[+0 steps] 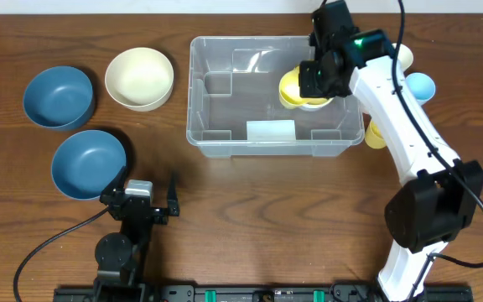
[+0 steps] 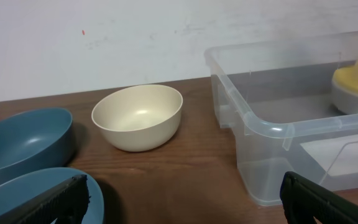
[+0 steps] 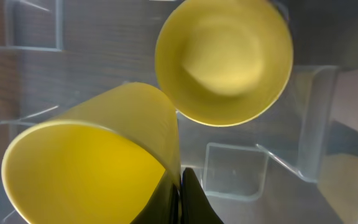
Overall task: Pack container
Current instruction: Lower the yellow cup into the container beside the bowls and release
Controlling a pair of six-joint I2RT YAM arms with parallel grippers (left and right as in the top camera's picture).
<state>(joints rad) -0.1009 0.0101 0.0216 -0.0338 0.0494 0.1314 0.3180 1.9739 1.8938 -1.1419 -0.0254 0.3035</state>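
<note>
We find the container (image 1: 225, 107) directly below the right gripper (image 3: 179, 183), which is clenched on the wall of a tilted yellow cup (image 3: 98, 155) over the container's right end. A yellow bowl (image 3: 224, 59) stands upright inside the container, just beside it. We should level the held cup, lower it into the container, then release. The left gripper (image 1: 145, 195), in front of the container, rests with fingers spread.
</note>
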